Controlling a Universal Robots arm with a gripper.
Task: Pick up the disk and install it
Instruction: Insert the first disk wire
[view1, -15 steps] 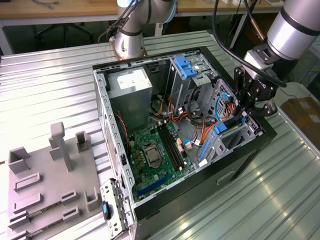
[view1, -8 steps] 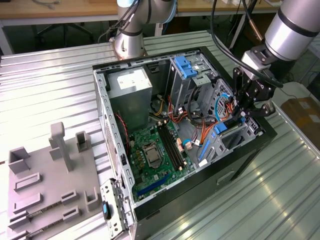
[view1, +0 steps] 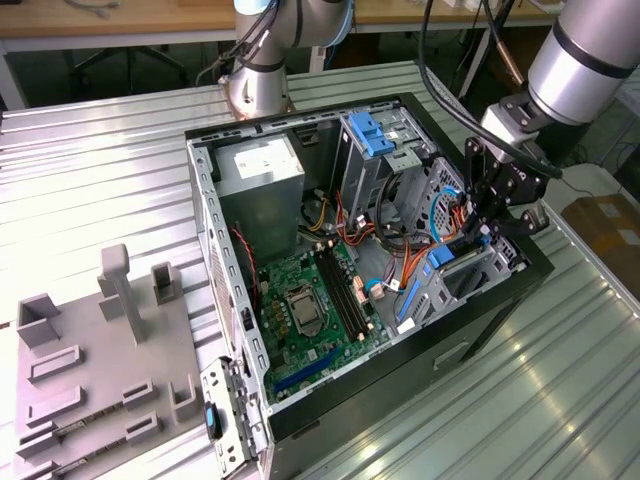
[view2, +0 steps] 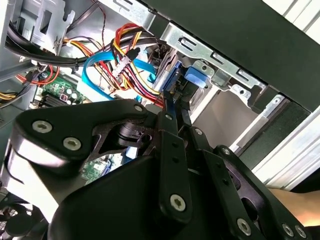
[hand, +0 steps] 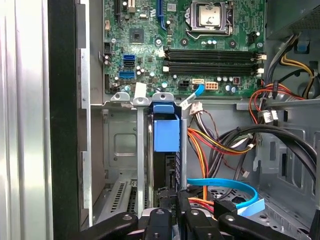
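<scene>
first wrist view: hand (hand: 175, 204) pinches the disk (hand: 166, 134) edge-on between close bay walls (hand: 142, 165).

Ribbed metal table (view1: 80, 180) gleams; the disk (hand: 166, 132) carries smooth blue plastic rails.

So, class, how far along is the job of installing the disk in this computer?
Done: the flat silver-metal disk with blue plastic rails stands on edge inside the grey metal drive cage. In hand: the gripper sits at its outer end. Left: backing the gripper away; full seating cannot be confirmed.
</scene>
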